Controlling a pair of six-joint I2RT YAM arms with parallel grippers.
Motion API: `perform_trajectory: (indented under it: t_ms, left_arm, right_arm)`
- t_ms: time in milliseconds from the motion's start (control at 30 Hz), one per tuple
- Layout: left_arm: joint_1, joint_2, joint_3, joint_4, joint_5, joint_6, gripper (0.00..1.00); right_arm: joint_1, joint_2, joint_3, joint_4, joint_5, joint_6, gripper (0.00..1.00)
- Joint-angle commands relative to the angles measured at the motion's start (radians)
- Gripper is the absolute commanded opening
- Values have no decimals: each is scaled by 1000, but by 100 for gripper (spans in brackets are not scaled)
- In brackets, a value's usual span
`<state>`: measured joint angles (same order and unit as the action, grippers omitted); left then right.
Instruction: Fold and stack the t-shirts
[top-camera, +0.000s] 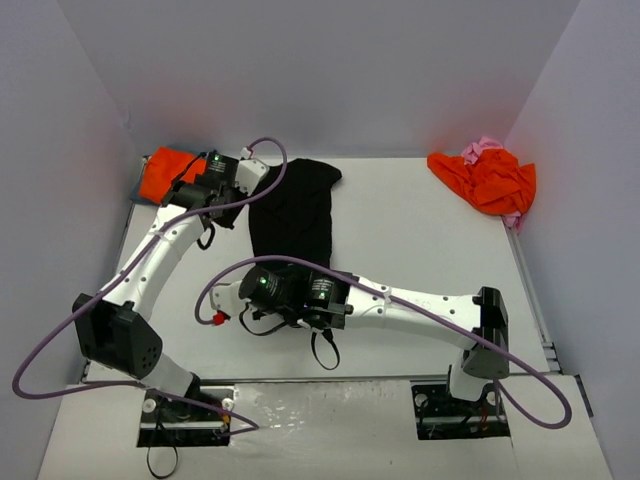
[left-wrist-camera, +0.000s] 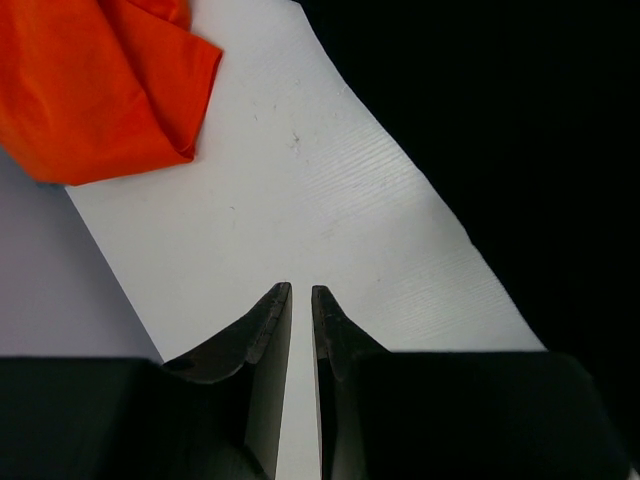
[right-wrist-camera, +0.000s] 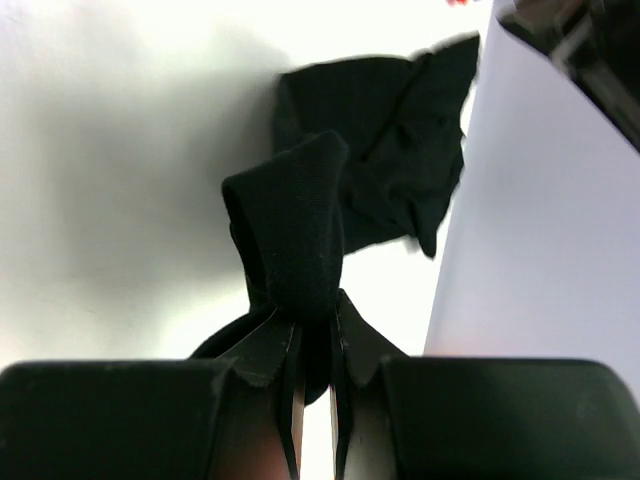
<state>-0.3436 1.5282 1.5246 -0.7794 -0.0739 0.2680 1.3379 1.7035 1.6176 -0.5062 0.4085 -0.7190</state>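
The black t-shirt (top-camera: 292, 212) lies partly bunched on the white table, left of centre. My right gripper (top-camera: 258, 280) is at the shirt's near edge. In the right wrist view it (right-wrist-camera: 312, 322) is shut on a raised fold of the black shirt (right-wrist-camera: 295, 230), and the rest of the cloth lies beyond. My left gripper (top-camera: 218, 188) hovers over bare table between the black shirt (left-wrist-camera: 520, 130) and an orange t-shirt (top-camera: 165, 172) (left-wrist-camera: 95, 85). Its fingers (left-wrist-camera: 268, 320) stand almost together with nothing between them (left-wrist-camera: 300, 290).
A crumpled pile of an orange t-shirt (top-camera: 490, 180) and a pink t-shirt (top-camera: 484, 147) lies at the back right corner. Lavender walls enclose the table (top-camera: 420, 240) on the left, back and right. A purple cable (top-camera: 265, 150) loops over each arm.
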Motion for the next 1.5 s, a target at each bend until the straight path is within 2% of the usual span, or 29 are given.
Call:
perform_trajectory:
  t_ms: [0,267,400,600,867,967,1067,1200,1233,1267,1300,1333,1400,1467]
  left_arm:
    - [12,-68,-11,39,2,-2,12]
    - [26,-139,-47,45,3,1,12]
    - [39,-145,-37,49,0,10,13]
    - [44,-84,15,49,29,3,13]
    - [44,-92,-27,66,49,-12,13]
    - [44,-101,-42,76,46,-15,13]
    - [46,-109,-56,86,46,-14,13]
    - [46,-102,-58,86,44,-18,13]
    - [48,-102,-60,87,42,-18,13]
    - [51,-103,-62,90,40,-18,13]
    - [54,-104,-64,91,38,-19,13]
    - [58,-106,-67,92,37,-19,13]
    - [61,-112,-73,97,33,-19,13]
    - [67,-112,-78,101,25,-18,13]
  right_arm:
    - [34,12,81,-87,-77,39,0]
    - [76,43,125,-150,-124,49,0]
    - [52,48,130,-146,-111,7,0]
    - [-110,146,221,-111,-169,-92,0]
    - [-318,320,297,68,-168,-193,0]
    - [-371,372,308,152,-170,-229,0]
    - [-441,506,407,183,-211,-243,0]
    - [-457,622,484,222,-251,-270,1]
    - [-454,645,486,271,-232,-282,14]
    - [-452,680,486,344,-205,-293,33]
    - [-453,711,488,402,-171,-308,60]
    - [-456,737,493,448,-132,-325,93]
    - [-476,811,526,614,-11,-392,100]
    - [-491,853,440,921,106,-478,100]
